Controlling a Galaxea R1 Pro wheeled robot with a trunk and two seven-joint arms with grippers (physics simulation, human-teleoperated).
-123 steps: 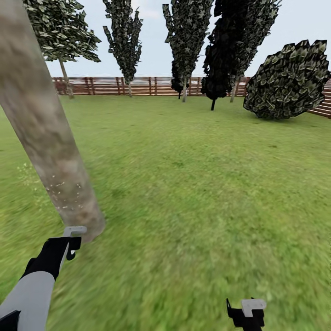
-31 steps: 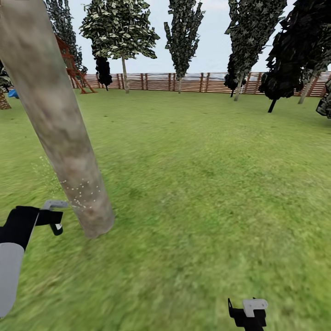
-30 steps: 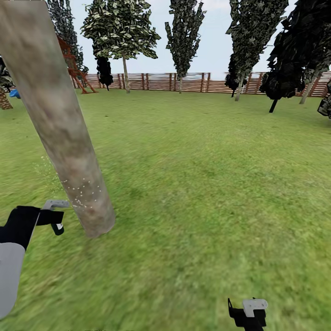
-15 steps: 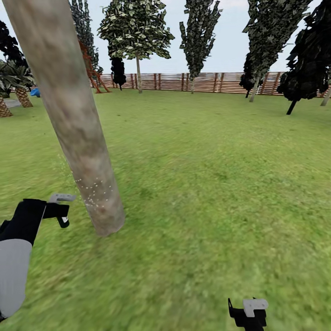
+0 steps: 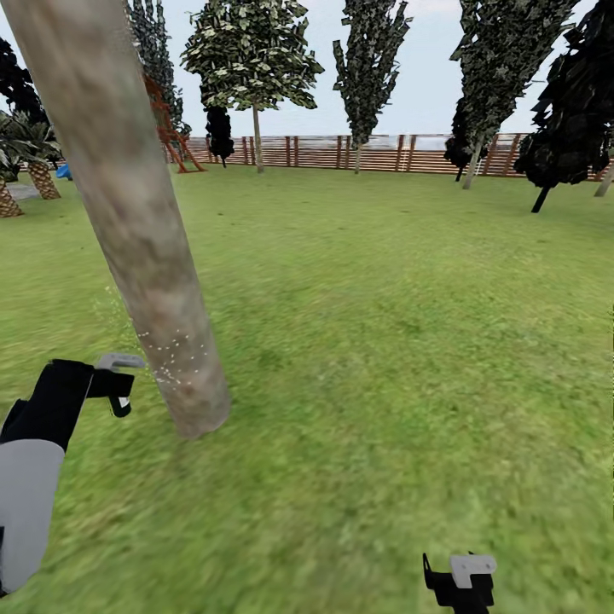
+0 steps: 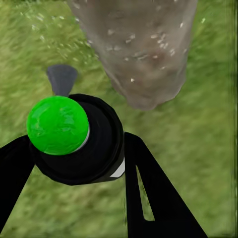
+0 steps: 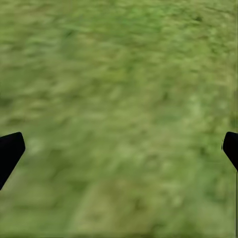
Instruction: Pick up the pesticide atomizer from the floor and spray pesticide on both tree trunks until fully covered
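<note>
**Sprayer held at the base of a tree trunk**

Head view: The tree trunk (image 5: 128,213), mottled tan and grey, leans across the left of the picture and meets the lawn (image 5: 384,341). Pale specks dot its lower bark. The left gripper (image 5: 115,384) hangs just beside the trunk's foot, with a grey tip at its upper edge. The right gripper (image 5: 460,576) sits low over bare grass, well apart from the trunk. Far off stands a brown slat fence (image 5: 384,152) and a leafy tree (image 5: 251,60) before it.

Left wrist view: The left gripper's black fingers (image 6: 148,193) are closed around the sprayer (image 6: 84,144), a dark cylinder whose cap dot shows bright green. Its grey nozzle points toward the speckled trunk base, near it but apart.

Right wrist view: Two black fingertips (image 7: 10,151) stand wide apart over blurred grass, holding nothing.
</note>
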